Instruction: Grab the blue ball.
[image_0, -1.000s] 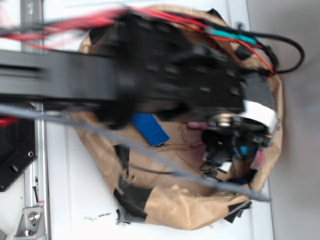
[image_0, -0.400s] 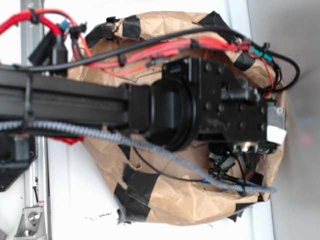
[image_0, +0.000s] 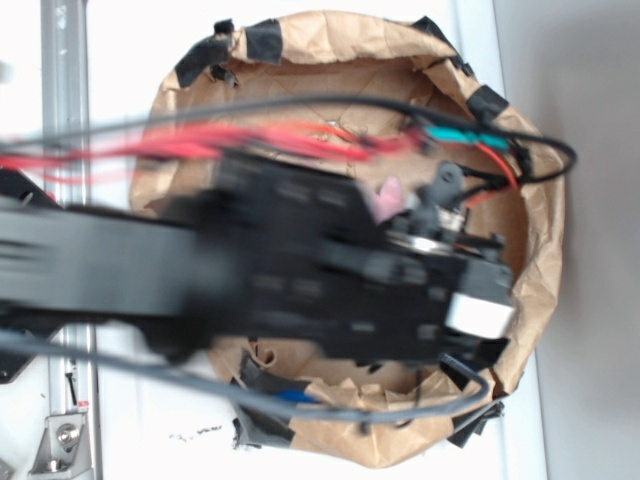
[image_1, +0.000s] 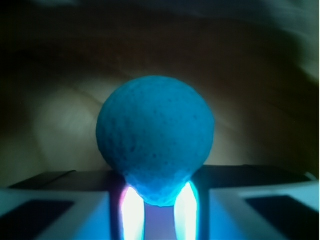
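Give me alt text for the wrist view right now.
A blue ball with a pitted matte surface fills the centre of the frame, sitting between the gripper fingers at the bottom edge. Behind it is a dim, blurred brown background.

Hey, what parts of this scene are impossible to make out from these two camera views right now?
- Exterior view: the blurred black robot arm covers the brown paper basket's floor; the tool is hidden.
- Exterior view: a small pink object is mostly covered.
- Wrist view: the round teal-blue textured ball fills the frame; the background is dark and blurred, and whether the tool grips the ball is unclear.
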